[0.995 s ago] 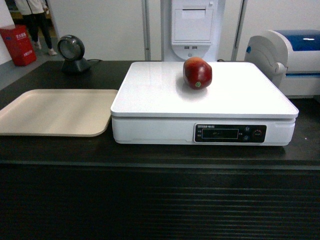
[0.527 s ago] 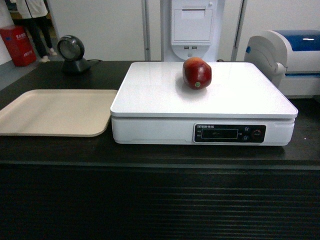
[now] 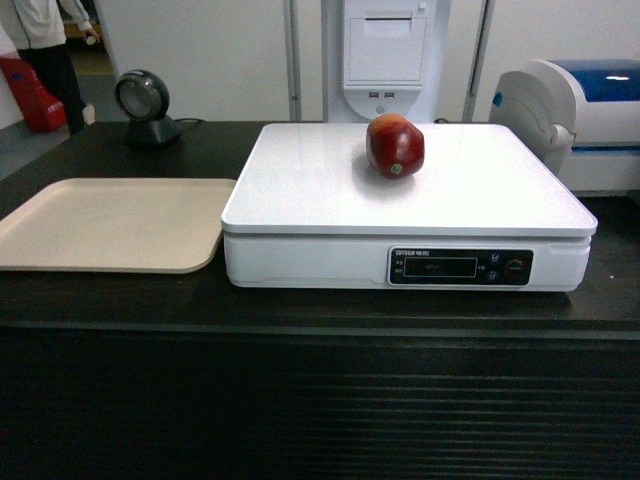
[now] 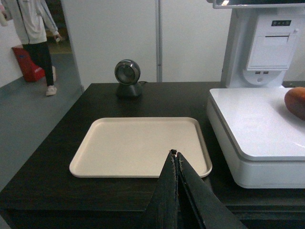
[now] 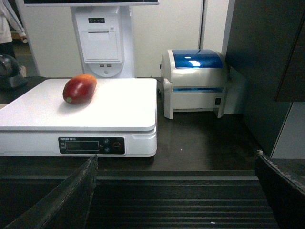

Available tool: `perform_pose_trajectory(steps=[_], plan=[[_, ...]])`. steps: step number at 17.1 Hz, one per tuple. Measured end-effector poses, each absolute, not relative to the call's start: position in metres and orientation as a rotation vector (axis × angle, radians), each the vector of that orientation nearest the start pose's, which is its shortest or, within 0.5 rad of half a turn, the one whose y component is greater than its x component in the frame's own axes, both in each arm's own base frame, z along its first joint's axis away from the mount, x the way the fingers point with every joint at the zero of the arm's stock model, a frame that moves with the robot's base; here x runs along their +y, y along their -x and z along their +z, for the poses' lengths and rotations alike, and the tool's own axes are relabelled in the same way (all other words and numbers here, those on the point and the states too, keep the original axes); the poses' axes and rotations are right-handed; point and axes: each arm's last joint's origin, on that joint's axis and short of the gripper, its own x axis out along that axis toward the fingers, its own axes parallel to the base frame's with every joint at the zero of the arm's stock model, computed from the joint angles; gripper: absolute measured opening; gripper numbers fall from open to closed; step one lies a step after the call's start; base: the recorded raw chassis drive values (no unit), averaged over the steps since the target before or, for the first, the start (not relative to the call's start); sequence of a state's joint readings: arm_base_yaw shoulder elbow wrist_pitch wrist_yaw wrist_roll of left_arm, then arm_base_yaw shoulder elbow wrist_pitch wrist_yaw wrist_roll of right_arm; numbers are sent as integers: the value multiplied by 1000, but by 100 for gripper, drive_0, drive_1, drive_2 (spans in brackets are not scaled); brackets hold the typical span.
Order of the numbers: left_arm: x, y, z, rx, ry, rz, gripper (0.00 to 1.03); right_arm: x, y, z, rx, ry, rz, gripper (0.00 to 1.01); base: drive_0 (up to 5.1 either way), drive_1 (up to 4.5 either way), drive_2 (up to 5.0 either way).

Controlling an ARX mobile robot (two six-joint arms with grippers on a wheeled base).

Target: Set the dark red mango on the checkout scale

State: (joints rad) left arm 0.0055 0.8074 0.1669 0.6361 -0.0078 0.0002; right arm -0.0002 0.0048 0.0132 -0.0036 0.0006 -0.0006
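While resting on the scale point(image 3: 320, 190), the dark red mango point(image 3: 395, 146) lies stem end forward.

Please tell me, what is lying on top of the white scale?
Only the dark red mango rests on the scale plate, toward its back. The plate directly beneath the fruit is covered and cannot be seen.

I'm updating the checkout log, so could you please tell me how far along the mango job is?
It looks done: the dark red mango lies on the scale, with no gripper touching it. Nothing is in hand: the left gripper is shut and empty in front of the beige tray, and the right gripper is open, back from the counter. Nothing seems left.
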Motion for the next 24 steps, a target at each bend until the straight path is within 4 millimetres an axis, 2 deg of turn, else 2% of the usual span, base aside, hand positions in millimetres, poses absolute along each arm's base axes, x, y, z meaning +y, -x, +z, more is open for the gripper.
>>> perform_pose_trajectory(steps=[1, 4, 13, 24], plan=[[0, -155, 188, 9, -1, 1, 2, 0, -97, 167, -5, 1, 0, 98, 0, 0, 0], [0, -146, 183, 5, -1, 0, 2, 0, -97, 167, -5, 1, 0, 98, 0, 0, 0], [0, -127, 167, 8, -1, 0, 2, 0, -97, 167, -5, 1, 0, 98, 0, 0, 0], [0, -110, 169, -10, -1, 0, 2, 0, -97, 167, -5, 1, 0, 98, 0, 0, 0]])
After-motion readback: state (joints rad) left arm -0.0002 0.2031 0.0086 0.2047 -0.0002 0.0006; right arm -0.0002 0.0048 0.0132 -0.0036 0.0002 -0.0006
